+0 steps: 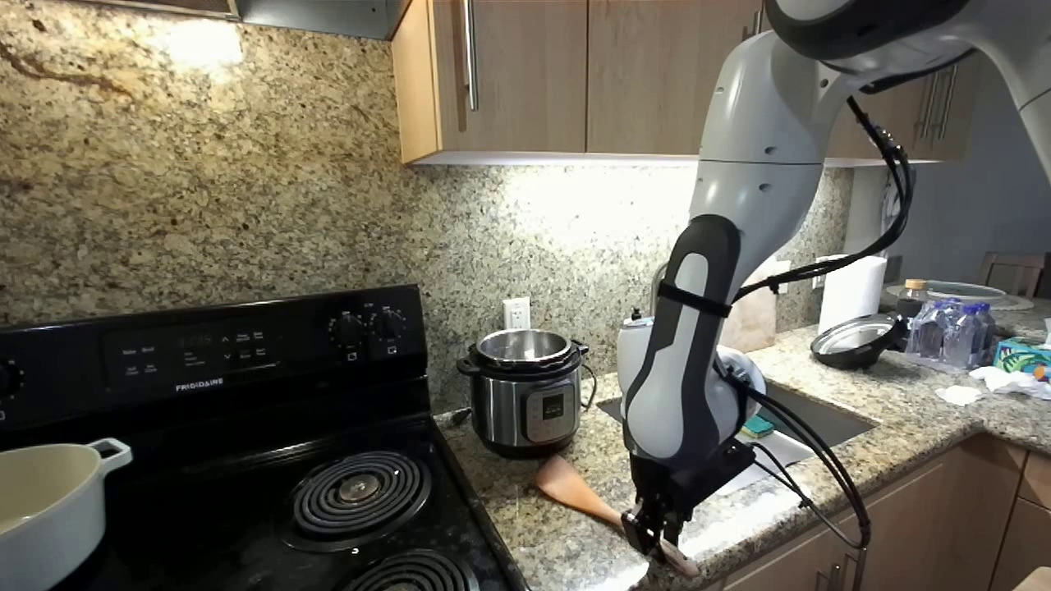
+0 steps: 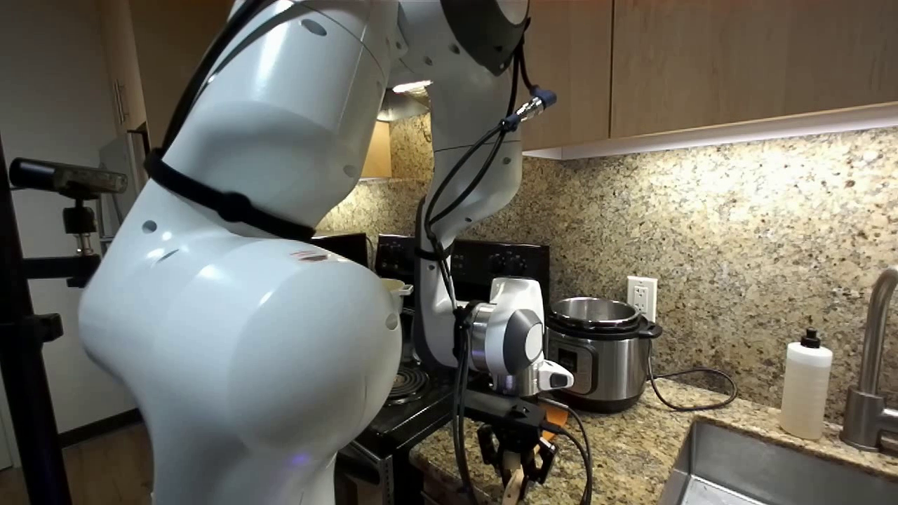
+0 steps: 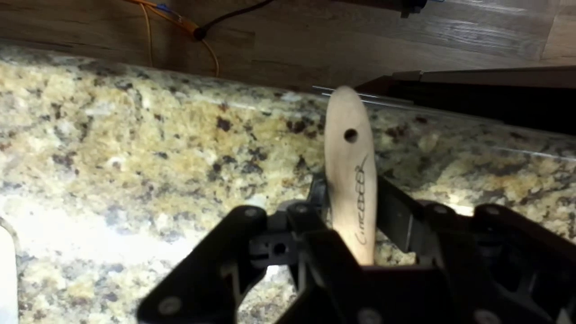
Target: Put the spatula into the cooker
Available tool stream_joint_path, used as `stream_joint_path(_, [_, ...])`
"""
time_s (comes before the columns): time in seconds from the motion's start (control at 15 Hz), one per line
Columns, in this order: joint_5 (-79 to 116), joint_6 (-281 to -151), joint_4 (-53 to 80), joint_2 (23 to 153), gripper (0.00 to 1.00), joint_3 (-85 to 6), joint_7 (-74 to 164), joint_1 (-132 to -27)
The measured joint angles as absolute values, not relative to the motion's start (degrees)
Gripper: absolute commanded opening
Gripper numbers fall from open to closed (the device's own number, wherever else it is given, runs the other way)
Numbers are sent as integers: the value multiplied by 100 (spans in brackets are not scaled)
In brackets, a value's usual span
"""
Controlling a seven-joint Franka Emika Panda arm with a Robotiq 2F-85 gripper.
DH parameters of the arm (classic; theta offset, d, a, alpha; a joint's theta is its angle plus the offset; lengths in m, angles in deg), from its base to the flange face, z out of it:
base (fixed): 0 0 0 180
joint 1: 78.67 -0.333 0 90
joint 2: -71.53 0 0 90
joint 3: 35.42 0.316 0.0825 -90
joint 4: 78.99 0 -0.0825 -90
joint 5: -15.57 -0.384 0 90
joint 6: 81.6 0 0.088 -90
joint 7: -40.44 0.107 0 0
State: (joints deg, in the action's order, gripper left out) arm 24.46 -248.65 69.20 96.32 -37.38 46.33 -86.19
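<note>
The light brown wooden spatula [image 1: 568, 483] lies along the counter, its blade just in front of the cooker. Its handle [image 3: 351, 180] points to the counter's front edge. In an exterior view, parts of the spatula [image 2: 555, 415] show behind and below the gripper. My gripper [image 1: 657, 542] points down at the handle. In the wrist view, both fingers of the gripper [image 3: 352, 189] touch the handle's sides. The spatula is not lifted yet. The steel cooker [image 1: 525, 410] stands upright without a lid by the wall; it also shows in an exterior view [image 2: 617, 368].
The black stove [image 1: 246, 509] with a white pot [image 1: 57, 509] is beside the counter. A sink [image 2: 786, 470] with a faucet [image 2: 873, 351] and a soap bottle [image 2: 805, 389] lies on the cooker's other side. A cord [image 2: 691, 407] runs from the cooker. Cabinets [image 1: 525, 82] hang above.
</note>
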Motion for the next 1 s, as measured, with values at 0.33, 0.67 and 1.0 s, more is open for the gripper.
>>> stream_joint_path(0.33, [2604,-24464,7069,9311,11,-3734,4305,-8745])
stream_joint_path(0.67, [3130,-23600,7263,8464,11,-3799,4283,-8774])
stream_joint_path(1.0, [3466,-23020,7453,7538,11,-3728,4277,-8755])
